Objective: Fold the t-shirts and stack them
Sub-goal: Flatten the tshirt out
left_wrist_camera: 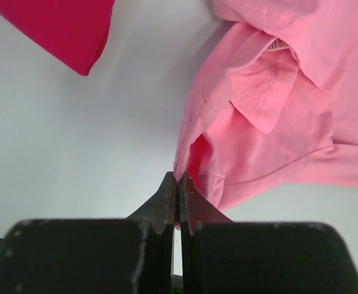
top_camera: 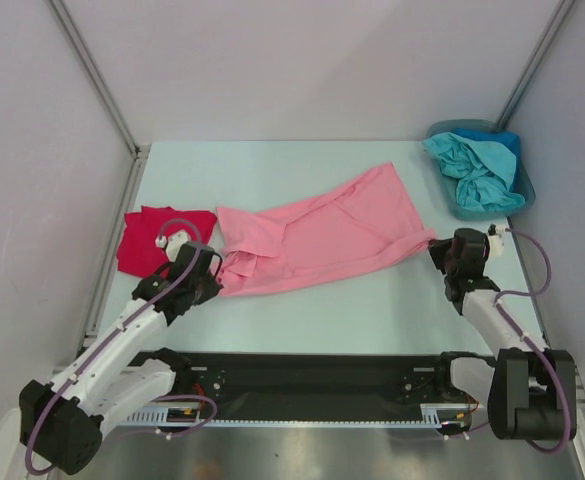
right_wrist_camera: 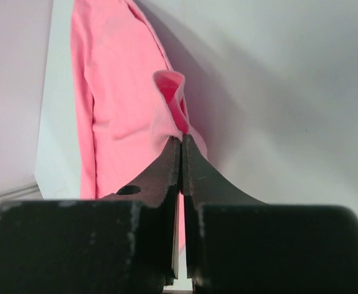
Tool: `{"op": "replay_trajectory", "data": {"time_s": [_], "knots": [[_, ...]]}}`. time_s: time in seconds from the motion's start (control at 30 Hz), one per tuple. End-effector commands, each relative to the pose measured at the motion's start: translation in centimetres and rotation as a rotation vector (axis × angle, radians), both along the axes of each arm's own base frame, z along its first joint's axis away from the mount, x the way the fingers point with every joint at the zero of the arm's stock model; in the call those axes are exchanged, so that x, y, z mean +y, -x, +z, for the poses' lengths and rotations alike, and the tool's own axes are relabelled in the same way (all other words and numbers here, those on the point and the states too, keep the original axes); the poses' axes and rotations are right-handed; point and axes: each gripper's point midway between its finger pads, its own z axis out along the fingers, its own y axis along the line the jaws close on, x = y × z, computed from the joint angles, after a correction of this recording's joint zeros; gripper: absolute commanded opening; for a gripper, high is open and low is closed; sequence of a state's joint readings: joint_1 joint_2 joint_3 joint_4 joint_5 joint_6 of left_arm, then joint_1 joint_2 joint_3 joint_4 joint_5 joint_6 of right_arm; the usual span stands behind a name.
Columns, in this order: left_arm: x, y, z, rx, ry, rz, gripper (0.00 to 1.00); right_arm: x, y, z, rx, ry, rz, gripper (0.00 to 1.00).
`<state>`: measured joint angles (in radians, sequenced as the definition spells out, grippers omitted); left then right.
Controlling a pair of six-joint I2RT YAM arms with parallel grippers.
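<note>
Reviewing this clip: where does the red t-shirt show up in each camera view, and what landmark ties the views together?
Top external: the red t-shirt lies at the left, beside the pink t-shirt.
Left wrist: the red t-shirt fills the upper left corner, with the pink t-shirt at the right.
Right wrist: not in it.
Shared landmark: the pink t-shirt, visible in all three views.

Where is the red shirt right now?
In the top view, the red shirt lies on the left side of the table, just left of the pink shirt and close to the left pincer.
</note>
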<state>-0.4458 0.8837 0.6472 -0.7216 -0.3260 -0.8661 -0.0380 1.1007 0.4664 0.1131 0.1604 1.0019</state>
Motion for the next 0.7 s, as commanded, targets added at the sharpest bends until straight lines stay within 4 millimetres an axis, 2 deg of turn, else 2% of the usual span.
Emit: {"op": "replay_trajectory", "data": {"time_s": [0.0,0.17,0.37,0.53,0.67], "knots": [[-0.7,-0.3,0.5,-0.04,0.064,0.009,0.0,0.5,1.2,-0.2,0.001,0.005,0.003,0.0],[-0.5,0.1,0.3,-0.047,0.067,0.015,0.0,1.8,4.0,-1.7,0.022,0.001,0.04,0.0],[0.2,0.8,0.4,-0.046,0.058,0.036,0.0,1.1,6.7,-2.8,0.078,0.02,0.006,0.0],[1.1,1.8,0.7,-0.034,0.041,0.063,0.0,0.1,7.2,-2.3,0.077,0.035,-0.044,0.0],[1.6,1.7,2.3,-0.063,0.034,0.085,0.0,-1.5,7.0,-2.2,0.092,0.047,-0.09,0.0]]}}
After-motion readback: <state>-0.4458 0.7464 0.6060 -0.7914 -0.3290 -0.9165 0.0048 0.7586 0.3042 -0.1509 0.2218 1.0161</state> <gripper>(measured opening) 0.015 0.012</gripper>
